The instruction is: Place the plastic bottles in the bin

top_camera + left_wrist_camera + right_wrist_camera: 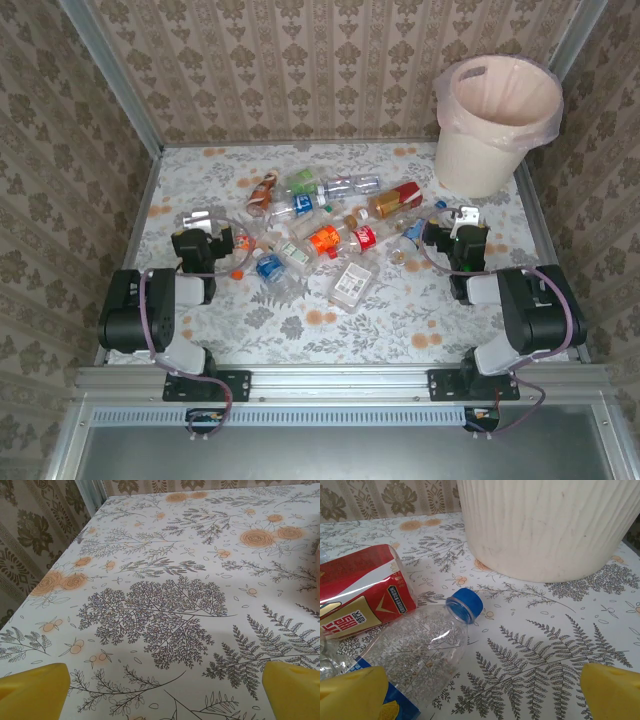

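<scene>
One bin (482, 165) and roughly a dozen plastic bottles (325, 240); they overlap too much for an exact count. The bottles lie in a loose heap mid-counter (400, 320), between the two arms, none inside the bin. They are small, clear and crushed, with red, orange, blue, green or white labels and coloured caps. Near the right arm lie a clear blue-capped bottle (425, 650) and, beside it, a red-labelled bottle (360, 590), both on their sides. The bin is a round, ribbed, cream-white bucket lined with a pinkish bag, upright at the counter's far right corner. The left fingers (30, 687) are spread wide over bare floral cloth; the right fingers (615, 690) are spread wide too, gripping nothing.
</scene>
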